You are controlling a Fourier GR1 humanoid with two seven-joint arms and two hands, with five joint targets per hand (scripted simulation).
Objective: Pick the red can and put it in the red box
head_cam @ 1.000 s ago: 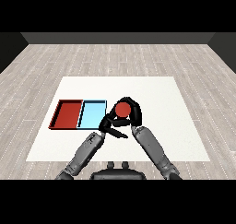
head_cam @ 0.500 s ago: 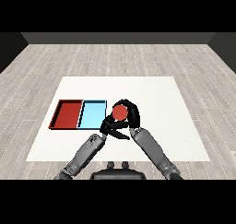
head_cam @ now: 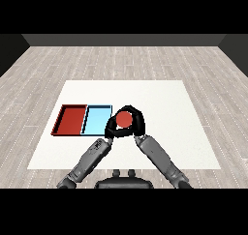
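From the head view, your right hand [head_cam: 134,124] is curled round the red can [head_cam: 124,119], fingers curling round its far side, so you see the can's red lid framed by black. I judge that wrap is there to keep the can upright while it travels. The can sits just beside the light blue tray [head_cam: 97,121], at its right edge, and it looks raised off the bench [head_cam: 164,108], though you cannot tell the clearance from this angle.

Your left hand [head_cam: 109,130] is curled round the can's left and near sides; whether its fingers are clenched or released cannot be told here. It is there to take the can over from the right hand, since the way to the red tray [head_cam: 72,119] runs leftward.

The two trays touch along one shared wall, red on the left, blue on the right. So the can must cross the whole blue tray and that wall before it is over the right place. Both trays have low raised rims; I would judge the can's base needs to ride above them or it may catch.

Open room is generous on the right and far side of the bench, and to the left of the red tray there is only a narrow strip before the bench edge.
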